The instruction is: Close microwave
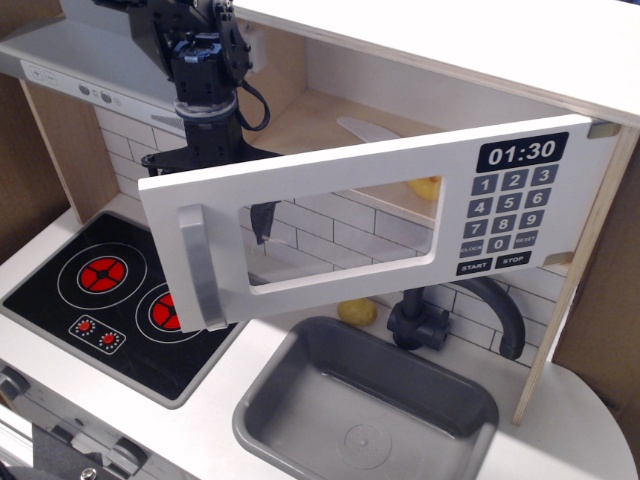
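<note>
The microwave [420,110] is a wooden box at the upper right. Its wide white door [310,175] stands swung open toward the left front. The door has a clear window [340,230], a grey vertical handle [200,265], a black keypad [505,215] and a 01:30 display [521,152]. My black arm [205,90] comes down from the upper left behind the door's free edge. My gripper [262,222] is behind the door. Only one dark finger [264,225] shows through the window, so whether it is open or shut is hidden.
A black two-burner stovetop [100,290] lies at the lower left. A grey sink [290,390] sits in front, with a dark faucet [440,320] behind it. A yellow item [357,312] lies by the faucet. Another yellow item [425,187] and a silver piece [368,130] are inside the microwave.
</note>
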Robot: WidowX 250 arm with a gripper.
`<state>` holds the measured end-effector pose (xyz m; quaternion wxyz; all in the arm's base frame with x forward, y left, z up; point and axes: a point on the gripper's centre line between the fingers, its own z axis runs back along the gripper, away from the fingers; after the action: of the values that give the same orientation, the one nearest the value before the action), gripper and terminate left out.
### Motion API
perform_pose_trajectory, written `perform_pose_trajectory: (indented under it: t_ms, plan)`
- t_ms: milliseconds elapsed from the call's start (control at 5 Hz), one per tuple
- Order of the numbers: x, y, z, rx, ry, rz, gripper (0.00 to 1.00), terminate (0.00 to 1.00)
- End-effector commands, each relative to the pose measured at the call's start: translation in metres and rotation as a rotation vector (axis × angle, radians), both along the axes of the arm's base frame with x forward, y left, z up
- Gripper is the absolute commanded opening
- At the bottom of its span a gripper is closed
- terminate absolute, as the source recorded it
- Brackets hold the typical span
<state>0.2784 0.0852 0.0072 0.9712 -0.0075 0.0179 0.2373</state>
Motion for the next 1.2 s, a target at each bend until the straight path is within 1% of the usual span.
perform_pose_trajectory:
  t_ms: [0,200,400,800,1000]
  plan:
    - [0.0,0.0,0.0,0.0,0.0,0.0,1.0,0.0]
    - [0.011,-0.017,0.027,-0.029,-0.014,-0.095,1.0,0.0]
    - [0.011,-0.036,0.051,-0.055,-0.024,-0.2,1.0,0.0]
    - [-0.004,-0.076,0.106,-0.09,-0.095,-0.459,1.0,0.0]
    - [-0.009,-0.087,0.129,-0.098,-0.179,-0.518,1.0,0.0]
